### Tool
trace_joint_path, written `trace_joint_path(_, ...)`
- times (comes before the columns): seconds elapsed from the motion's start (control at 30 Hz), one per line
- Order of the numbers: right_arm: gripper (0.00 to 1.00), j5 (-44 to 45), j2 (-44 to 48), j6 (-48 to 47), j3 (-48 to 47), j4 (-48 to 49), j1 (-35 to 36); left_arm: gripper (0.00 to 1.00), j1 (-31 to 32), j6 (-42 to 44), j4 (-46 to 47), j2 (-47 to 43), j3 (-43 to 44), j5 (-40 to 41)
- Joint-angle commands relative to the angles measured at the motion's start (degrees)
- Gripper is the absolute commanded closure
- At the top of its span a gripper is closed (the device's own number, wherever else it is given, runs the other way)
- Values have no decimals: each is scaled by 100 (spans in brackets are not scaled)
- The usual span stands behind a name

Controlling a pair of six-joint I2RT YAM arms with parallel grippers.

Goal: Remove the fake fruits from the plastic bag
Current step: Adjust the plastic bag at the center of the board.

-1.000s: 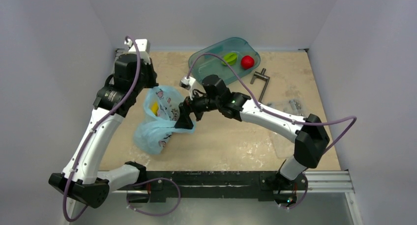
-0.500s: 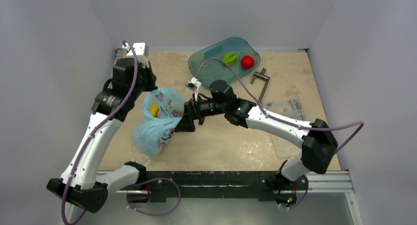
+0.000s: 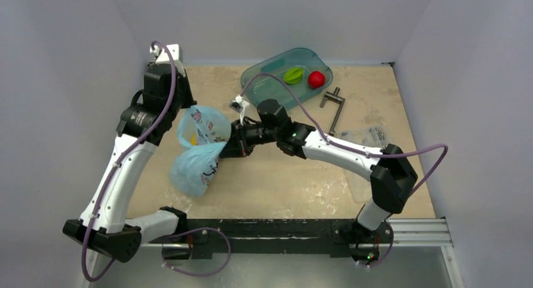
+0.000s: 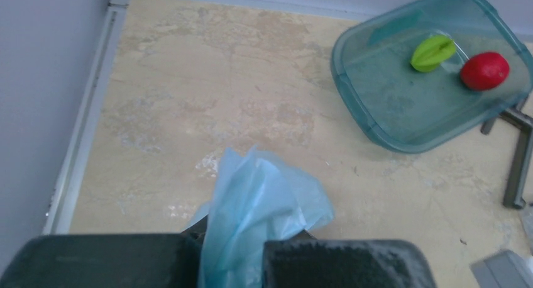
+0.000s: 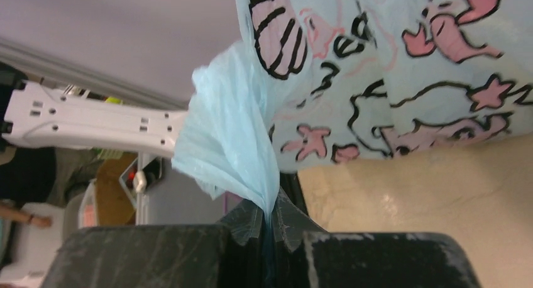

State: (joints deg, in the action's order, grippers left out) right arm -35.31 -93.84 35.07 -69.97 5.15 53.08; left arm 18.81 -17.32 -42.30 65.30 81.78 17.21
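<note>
The light-blue plastic bag (image 3: 198, 153) with its cartoon print stands at the table's left middle, its mouth stretched between both grippers. My left gripper (image 3: 184, 114) is shut on the bag's far left rim; in the left wrist view a bunch of blue film (image 4: 258, 203) sticks out between the dark fingers (image 4: 339, 263). My right gripper (image 3: 230, 144) is shut on the right rim, and the film (image 5: 232, 143) is pinched thin between its jaws, with the printed side (image 5: 408, 80) beyond. A sliver of yellow, likely the banana (image 3: 192, 139), shows inside the mouth. The maroon fruit is hidden.
A teal translucent tray (image 3: 270, 80) lies at the back with a green ridged fruit (image 3: 293, 75) and a red round fruit (image 3: 316, 79) in it. A metal T-shaped tool (image 3: 334, 105) and a clear packet of small parts (image 3: 372, 137) lie to the right.
The right gripper has gone from open to shut on the bag's right rim. The left arm drew back and up a little, pulling the bag's mouth wider.
</note>
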Motion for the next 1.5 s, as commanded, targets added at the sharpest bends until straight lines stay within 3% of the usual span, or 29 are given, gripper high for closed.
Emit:
trace_joint_path(0.0,100,657,-95,-830,-1207,-553,-168,100,-268,56,-251,487,1112,761)
trace_joint_path(0.17,100,1830,-600,-1965,-2982,-1977,-272,100,-782,52,-696,1102,2278,711)
trace_joint_path(0.3,100,2281,-660,-2351,-3570,-2488,-271,100,-896,225,-858,1227,2634,904)
trace_joint_path(0.47,100,2464,-92,-2484,-2466,-2232,-25,100,-904,278,-235,841,1355,549)
trace_joint_path(0.67,100,2978,635,-2846,-610,-1791,819,100,-904,436,190,832,188,489)
trace_joint_path(0.9,94,2881,583,-2597,416,-1500,1928,100,-910,593,729,518,-770,674)
trace_joint_path(1.0,83,2989,496,-2358,244,-1512,2200,100,-923,637,694,437,-770,650)
trace_joint_path(1.17,44,2934,539,-2240,-218,-1563,2244,100,-932,701,796,236,-861,405)
trace_joint_path(1.3,17,2734,826,-1816,-314,-1072,2236,100,-932,719,821,170,-883,175)
trace_joint_path(1.47,1,3409,1205,-1342,-374,-735,2188,100,-932,731,837,76,-891,-145)
